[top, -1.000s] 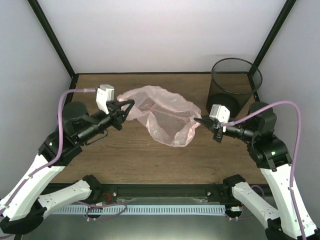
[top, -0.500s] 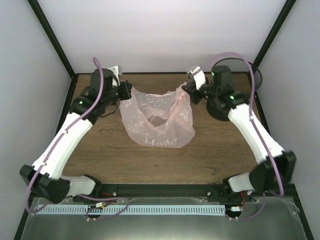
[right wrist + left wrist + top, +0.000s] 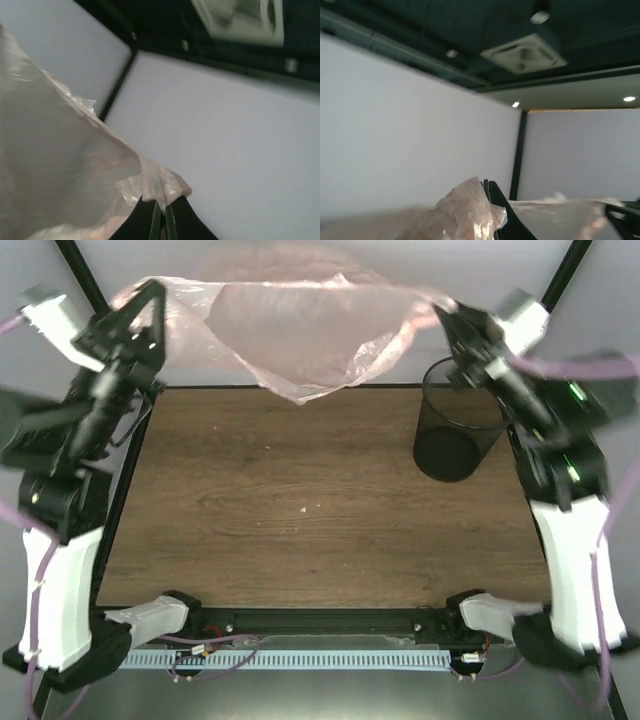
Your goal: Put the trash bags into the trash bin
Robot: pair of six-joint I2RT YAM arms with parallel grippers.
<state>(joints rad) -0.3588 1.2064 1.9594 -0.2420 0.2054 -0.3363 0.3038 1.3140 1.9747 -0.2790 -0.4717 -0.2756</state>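
Note:
The pale-pink trash bag (image 3: 290,335) hangs stretched wide in the air between both grippers, high above the back of the table. My left gripper (image 3: 150,292) is shut on its left edge, and the bag bunches at the fingertips in the left wrist view (image 3: 465,210). My right gripper (image 3: 438,308) is shut on its right edge, with plastic pinched between the fingers in the right wrist view (image 3: 162,187). The black mesh trash bin (image 3: 462,420) stands at the back right of the table, just below the right gripper.
The brown wooden table (image 3: 310,510) lies below the bag. Black frame posts (image 3: 552,290) rise at the back corners, with grey walls behind. Both arms are raised high at the sides.
Both arms have lifted the bag from the table high into the air and pulled its ends apart. The bag is now stretched out above the table's back edge.

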